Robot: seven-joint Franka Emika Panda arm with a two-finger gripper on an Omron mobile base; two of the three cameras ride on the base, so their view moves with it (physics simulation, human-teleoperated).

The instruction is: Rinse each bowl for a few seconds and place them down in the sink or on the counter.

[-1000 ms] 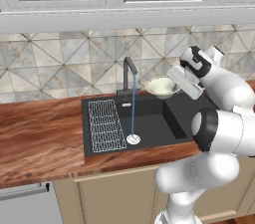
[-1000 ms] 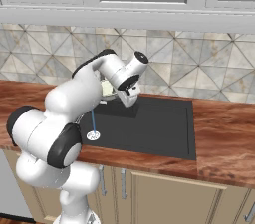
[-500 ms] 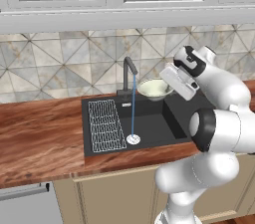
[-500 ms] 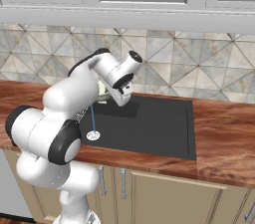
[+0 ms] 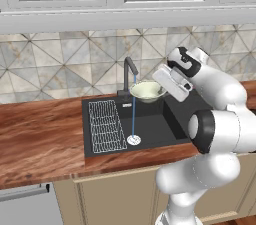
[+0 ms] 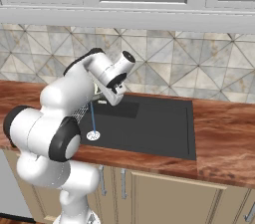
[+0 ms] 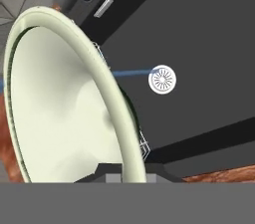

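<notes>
Patterned tiles back a reddish-brown tabletop (image 5: 45, 139) whose black sink (image 5: 150, 129) carries a wire rack (image 5: 106, 125) at its left end. Over that sink, the gripper (image 5: 161, 88) holds the pale bowl (image 5: 147, 90) by its rim, just right of the faucet (image 5: 129, 76), apparently to bring it under the thin water stream (image 5: 133, 116) that drops to the drain (image 5: 134, 140).

From the right base camera, the arm hides the bowl above the sink (image 6: 159, 126).

Looking along the hand, the bowl (image 7: 64, 103) stands edge-on, rim clamped between shut fingers, drain (image 7: 162, 79) beyond.
</notes>
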